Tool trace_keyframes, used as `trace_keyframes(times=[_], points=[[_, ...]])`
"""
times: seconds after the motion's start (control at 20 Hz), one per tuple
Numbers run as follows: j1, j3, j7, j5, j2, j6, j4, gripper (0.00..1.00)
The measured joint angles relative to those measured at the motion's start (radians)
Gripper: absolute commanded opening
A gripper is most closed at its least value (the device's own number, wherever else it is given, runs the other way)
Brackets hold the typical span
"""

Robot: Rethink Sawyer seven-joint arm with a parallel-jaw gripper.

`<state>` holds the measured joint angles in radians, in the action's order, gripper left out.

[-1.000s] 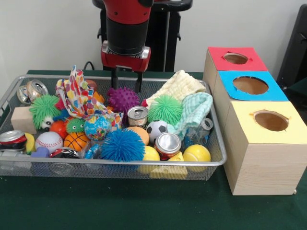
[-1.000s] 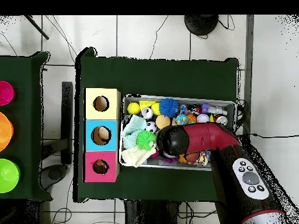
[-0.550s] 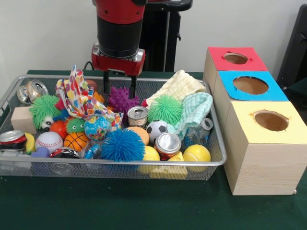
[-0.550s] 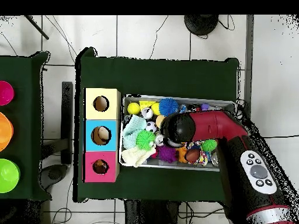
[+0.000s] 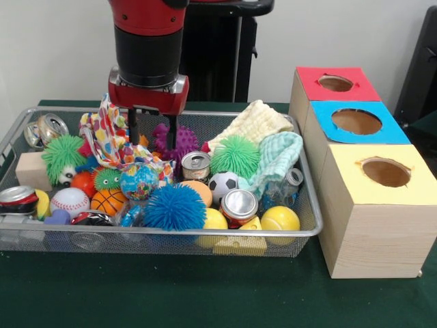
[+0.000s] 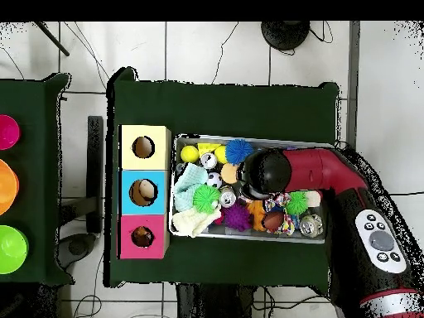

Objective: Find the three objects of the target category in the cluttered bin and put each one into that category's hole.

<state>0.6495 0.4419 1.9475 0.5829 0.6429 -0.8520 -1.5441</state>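
Note:
The wire mesh bin (image 5: 311, 225) holds balls, cans and cloths in a heap. My gripper (image 5: 152, 141) hangs open over its middle, with nothing between the fingers. One finger (image 5: 133, 130) is at the edge of the colourful spotted cloth (image 5: 109, 140), the other in front of the purple spiky ball (image 5: 186, 140). To the right stand the red box (image 5: 334, 84), blue box (image 5: 358, 121) and yellow box (image 5: 386, 172), each with a round hole on top. In the overhead view the arm's head (image 6: 265, 174) hides the gripper.
Around the gripper lie a small can (image 5: 196, 165), a green spiky ball (image 5: 235, 155), a globe ball (image 5: 139, 182) and a blue spiky ball (image 5: 174, 207). Cream cloth (image 5: 256, 121) and mint cloth (image 5: 280, 154) fill the right end. Crushed cans (image 5: 46, 128) sit at the left.
The arm has slid left in the front view, from over the purple spiky ball toward the colourful cloth, and risen a little. The fingers stay apart.

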Motion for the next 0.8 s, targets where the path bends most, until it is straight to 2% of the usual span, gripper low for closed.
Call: trace_keyframes(times=[0.8], points=[[0.011, 0.002, -0.05, 0.006, -0.013, 0.0, 0.052, 1.0]])
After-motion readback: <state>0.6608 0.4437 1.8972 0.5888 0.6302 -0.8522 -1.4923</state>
